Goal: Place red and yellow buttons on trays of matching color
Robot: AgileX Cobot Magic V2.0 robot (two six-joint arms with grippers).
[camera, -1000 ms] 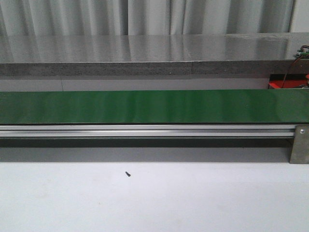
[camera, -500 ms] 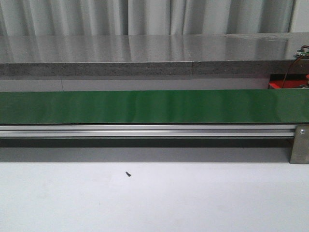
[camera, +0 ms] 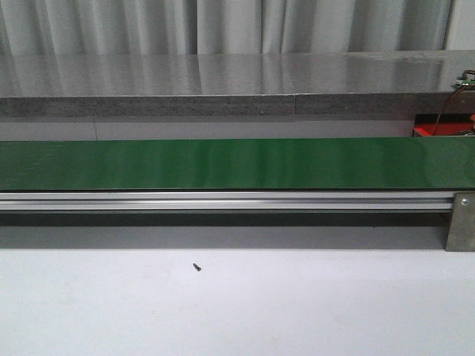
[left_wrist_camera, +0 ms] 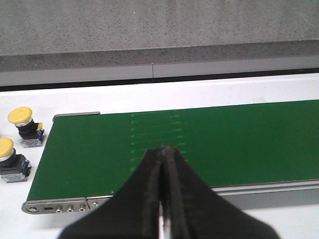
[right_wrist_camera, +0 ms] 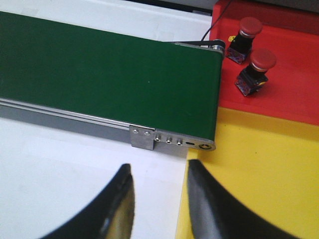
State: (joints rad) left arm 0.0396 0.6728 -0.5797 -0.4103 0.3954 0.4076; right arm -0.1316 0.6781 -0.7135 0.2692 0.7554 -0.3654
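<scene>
Only the right hand has moved. The left hand (left_wrist_camera: 162,199) is closed and empty. The right hand (right_wrist_camera: 158,204) is open. Two yellow buttons (left_wrist_camera: 22,124) wait beside the green belt (left_wrist_camera: 199,142). Two red buttons (right_wrist_camera: 254,69) sit on the red tray (right_wrist_camera: 294,94).

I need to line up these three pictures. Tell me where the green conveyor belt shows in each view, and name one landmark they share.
Front view: the green conveyor belt crosses the whole picture as a band, nothing on it.
Left wrist view: its one end, beyond the shut left gripper, two yellow buttons beside it.
Right wrist view: its other end, next to the red tray.
Shared landmark: the belt's aluminium side rail.
</scene>
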